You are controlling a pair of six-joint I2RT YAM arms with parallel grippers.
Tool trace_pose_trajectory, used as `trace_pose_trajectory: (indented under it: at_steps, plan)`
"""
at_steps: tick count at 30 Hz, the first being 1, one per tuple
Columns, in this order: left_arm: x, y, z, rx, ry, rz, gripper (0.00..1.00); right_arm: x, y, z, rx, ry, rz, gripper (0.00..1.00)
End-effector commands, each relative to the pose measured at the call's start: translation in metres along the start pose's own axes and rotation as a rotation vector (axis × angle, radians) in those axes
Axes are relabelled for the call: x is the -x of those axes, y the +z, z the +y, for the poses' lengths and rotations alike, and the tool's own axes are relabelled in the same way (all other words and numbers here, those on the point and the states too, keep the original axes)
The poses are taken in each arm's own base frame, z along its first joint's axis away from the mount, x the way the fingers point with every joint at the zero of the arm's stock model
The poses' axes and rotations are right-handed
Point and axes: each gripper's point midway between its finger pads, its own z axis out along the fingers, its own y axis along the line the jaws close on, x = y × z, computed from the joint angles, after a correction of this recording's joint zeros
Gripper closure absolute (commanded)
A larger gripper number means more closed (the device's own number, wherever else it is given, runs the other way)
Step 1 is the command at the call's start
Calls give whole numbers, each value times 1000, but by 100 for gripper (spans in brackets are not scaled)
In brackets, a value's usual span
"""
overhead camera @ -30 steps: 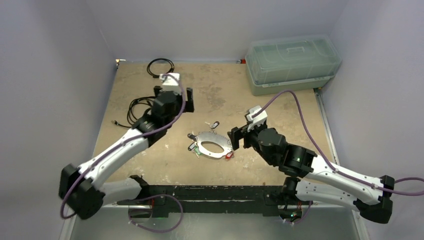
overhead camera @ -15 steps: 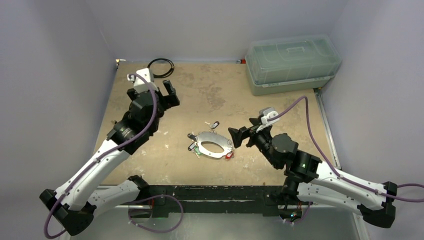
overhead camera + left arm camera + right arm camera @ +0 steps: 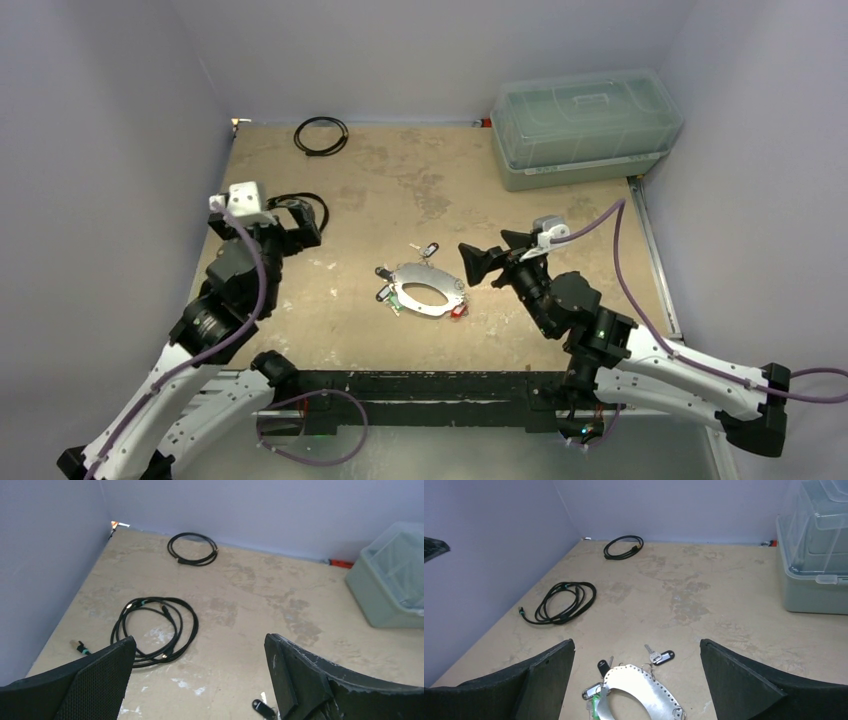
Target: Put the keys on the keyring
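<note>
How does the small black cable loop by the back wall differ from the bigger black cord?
The small cable loop is a tight, neat ring; the cord is a bigger, looser coil nearer the front. One end of the cord trails out with a green tip; the loop shows no loose end. Both are black and lie flat on the table.

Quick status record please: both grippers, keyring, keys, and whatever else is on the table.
left gripper: open, empty, by the coiled cord, away from the keyring
right gripper: open, empty, facing the keyring
keyring: flat on the table, mid-table
keys: lying round the keyring's rim; threaded or not, cannot tell
other: thin cable loop at the far edge; lidded plastic box far right
</note>
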Motion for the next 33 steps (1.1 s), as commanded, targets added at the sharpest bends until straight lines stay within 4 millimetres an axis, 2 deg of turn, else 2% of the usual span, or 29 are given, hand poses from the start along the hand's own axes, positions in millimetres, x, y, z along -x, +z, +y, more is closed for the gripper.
trace_pose_trajectory:
  at_steps: [1,5,9,17,23,33]
  plan:
    - [-16,13,3,66,107,87,1,5,7,1,-15,45,-50,1]
    - [-26,18,-4,51,125,123,1,0,13,6,-1,40,-72,1]
    - [-27,19,-4,47,128,122,1,2,19,13,10,32,-71,1]
    - [-28,15,-8,6,118,120,1,16,21,32,89,34,-83,1]
    - [-29,16,-12,-14,120,128,1,10,20,39,126,22,-41,1]
    - [-33,17,-16,-31,129,135,1,3,30,50,157,1,-48,1]
